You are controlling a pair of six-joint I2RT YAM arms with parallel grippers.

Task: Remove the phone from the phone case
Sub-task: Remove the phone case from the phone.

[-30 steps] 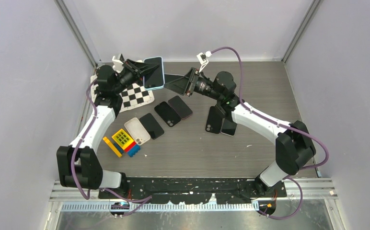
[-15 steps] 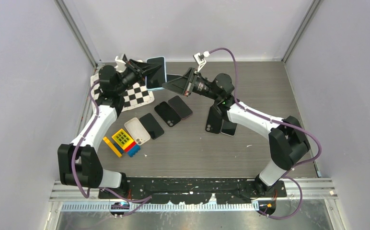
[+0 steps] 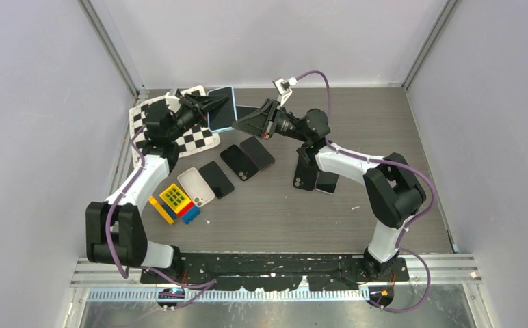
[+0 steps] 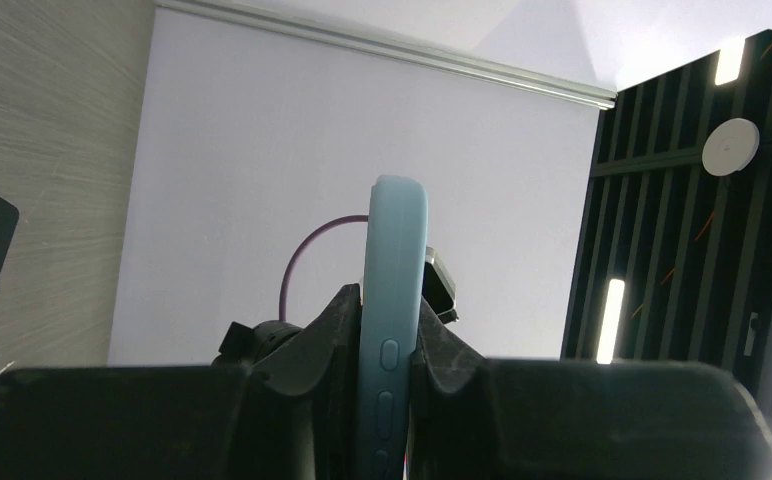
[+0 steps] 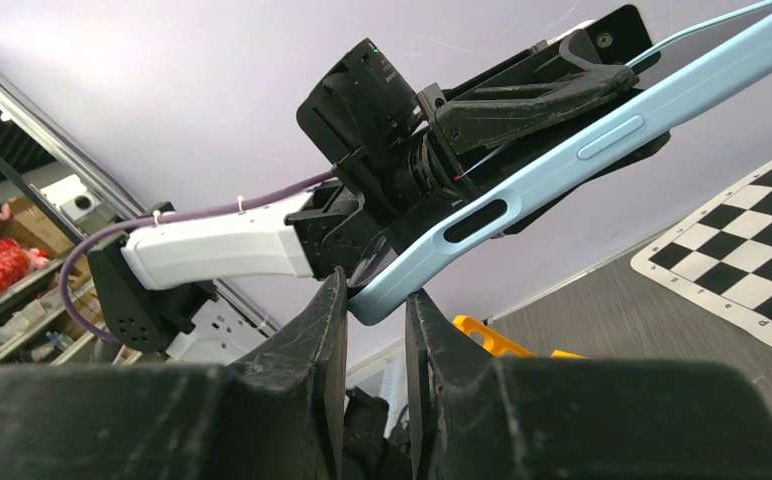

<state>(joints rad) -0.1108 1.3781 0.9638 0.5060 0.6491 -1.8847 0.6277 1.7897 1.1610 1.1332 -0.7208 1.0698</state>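
Note:
The phone in its light blue case (image 3: 221, 108) is held in the air at the back of the table. My left gripper (image 3: 205, 108) is shut on it; in the left wrist view the case (image 4: 394, 300) stands edge-on between the two fingers, side buttons showing. My right gripper (image 3: 236, 126) meets the case from the right. In the right wrist view its fingers (image 5: 330, 310) pinch the near corner of the case (image 5: 522, 190), with the left gripper (image 5: 482, 110) clamped further along it. The phone's screen is not visible in the wrist views.
A checkerboard mat (image 3: 194, 133) lies under the left arm. Several dark phones (image 3: 239, 162) lie in a row mid-table, and two more (image 3: 306, 172) lie under the right arm. A white case (image 3: 196, 186) and coloured toy blocks (image 3: 174, 201) sit front left.
The left gripper has turned the cased phone slightly. The right gripper has closed on the case's corner and now grips it.

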